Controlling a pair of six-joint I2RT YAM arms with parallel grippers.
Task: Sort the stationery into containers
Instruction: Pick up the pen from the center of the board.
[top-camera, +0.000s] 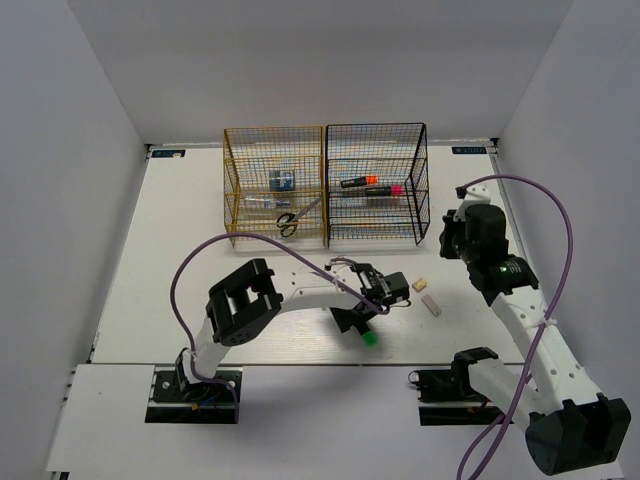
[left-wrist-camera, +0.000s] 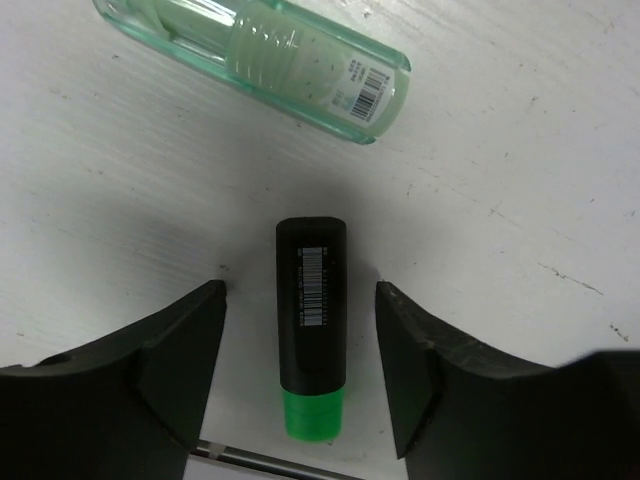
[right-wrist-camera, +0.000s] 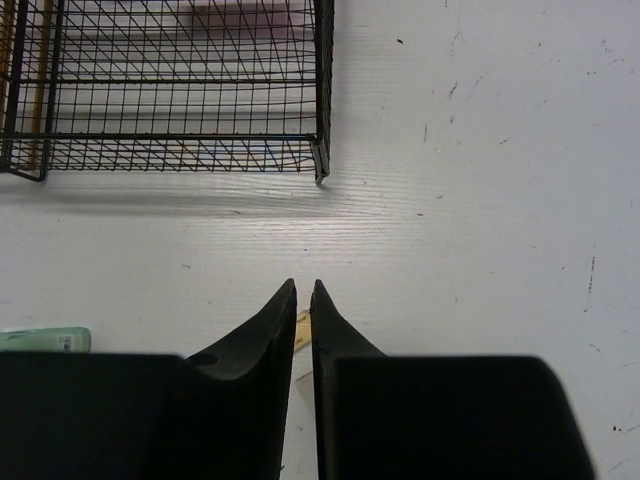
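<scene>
Squarely astride the green-capped highlighter (left-wrist-camera: 311, 300), the left gripper (left-wrist-camera: 300, 292) stands wide open, its fingers touching neither side.
Just past the highlighter's black end a green capsule (left-wrist-camera: 290, 65) lies slanted across the way ahead, with bare white table (left-wrist-camera: 520, 200) to the right. The right gripper (right-wrist-camera: 303, 288) hangs with its fingers almost together on nothing, near the black rack (right-wrist-camera: 200, 90) corner. A beige eraser (top-camera: 432, 305) lies between the arms. The gold rack (top-camera: 275, 185) adjoins the black one near the table's far edge.

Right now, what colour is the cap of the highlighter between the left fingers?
Green cap, best seen in left wrist view.
</scene>
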